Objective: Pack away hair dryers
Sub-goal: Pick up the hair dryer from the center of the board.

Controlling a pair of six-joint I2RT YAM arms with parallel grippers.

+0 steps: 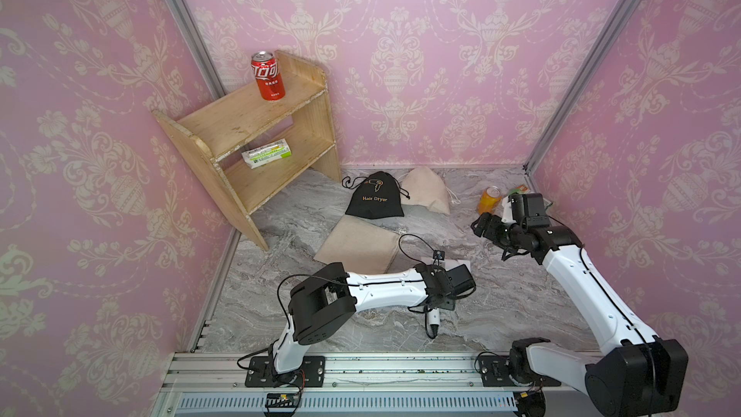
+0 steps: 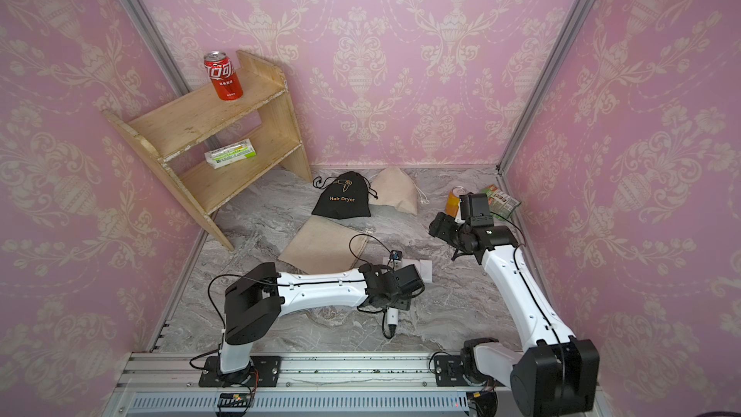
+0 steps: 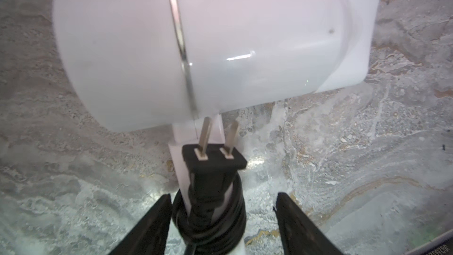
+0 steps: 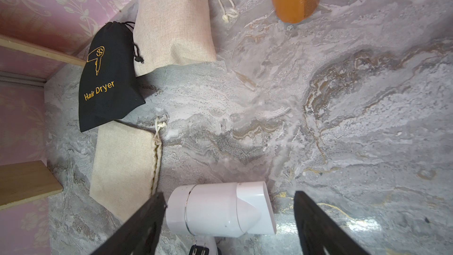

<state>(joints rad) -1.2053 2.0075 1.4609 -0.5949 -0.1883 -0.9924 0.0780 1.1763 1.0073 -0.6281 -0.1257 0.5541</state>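
Left gripper (image 3: 221, 196): 2 jaws spread, straddling the cord-wrapped handle (image 3: 180, 165) of the dryer (image 3: 196, 45), not yet clamped. Dryer lies mid-table, just right of a flat beige pouch (image 1: 357, 244). Right gripper (image 4: 228, 195) hovers far right, jaws spread, empty. Step looks like the grasp. Next: squeeze squarely on the handle, then lift.

Black pouch (image 4: 107, 79): gold "Hair Dryer" under dryer logo. Red can (image 1: 268, 76): white Chinese Coca-Cola script.

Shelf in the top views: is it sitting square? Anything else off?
The wooden shelf stands skewed, turned diagonally across the corner rather than flush with either wall. The red can on its top board is upright. Nothing looks spilled or damaged.
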